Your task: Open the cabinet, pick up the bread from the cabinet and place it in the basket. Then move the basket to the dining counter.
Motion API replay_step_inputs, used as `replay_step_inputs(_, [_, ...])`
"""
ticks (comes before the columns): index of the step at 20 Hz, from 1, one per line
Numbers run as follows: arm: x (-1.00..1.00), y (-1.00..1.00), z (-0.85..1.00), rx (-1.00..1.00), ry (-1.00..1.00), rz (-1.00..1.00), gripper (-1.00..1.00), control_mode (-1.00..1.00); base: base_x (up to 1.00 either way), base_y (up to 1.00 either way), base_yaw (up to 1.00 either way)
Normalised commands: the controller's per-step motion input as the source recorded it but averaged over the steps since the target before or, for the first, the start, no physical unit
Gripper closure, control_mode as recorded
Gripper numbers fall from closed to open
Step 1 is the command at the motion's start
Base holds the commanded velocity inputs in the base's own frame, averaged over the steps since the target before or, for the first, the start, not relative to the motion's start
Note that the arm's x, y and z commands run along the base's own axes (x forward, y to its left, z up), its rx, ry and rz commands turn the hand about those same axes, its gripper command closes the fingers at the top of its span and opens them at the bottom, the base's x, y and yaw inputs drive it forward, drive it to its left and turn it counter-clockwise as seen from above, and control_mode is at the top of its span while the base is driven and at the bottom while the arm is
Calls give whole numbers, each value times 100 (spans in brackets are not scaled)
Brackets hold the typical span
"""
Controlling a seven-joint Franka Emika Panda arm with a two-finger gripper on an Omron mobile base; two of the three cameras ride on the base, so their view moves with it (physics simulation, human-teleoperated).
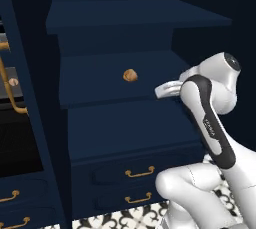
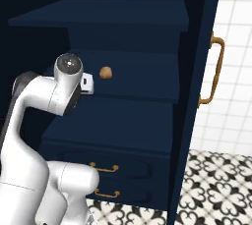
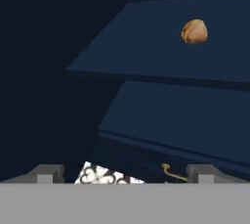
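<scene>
Inside the open cabinet (image 1: 125,28), the bread (image 1: 130,75) sits alone mid-shelf, well back from the shelf's front edge with bare shelf on either side. The robot's fingers (image 3: 49,173) stand spread wide and empty, short of the shelf and apart from the bread.

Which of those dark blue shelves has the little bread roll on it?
The middle shelf: the bread sits there alone, below the top shelf.
</scene>
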Motion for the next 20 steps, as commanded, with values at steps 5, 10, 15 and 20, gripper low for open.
replay_step_inputs(5, [99, -60, 4, 0, -3, 0, -100, -100, 0, 0, 0])
replay_step_inputs(10, [98, -13, -12, 1, -4, -5, -100, -100, 0, 0, 0])
replay_step_inputs(15, [83, 8, -35, 3, -16, -9, -100, -100, 0, 0, 0])
replay_step_inputs(20, [83, 0, -2, 4, -2, -4, -100, -100, 0, 0, 0])
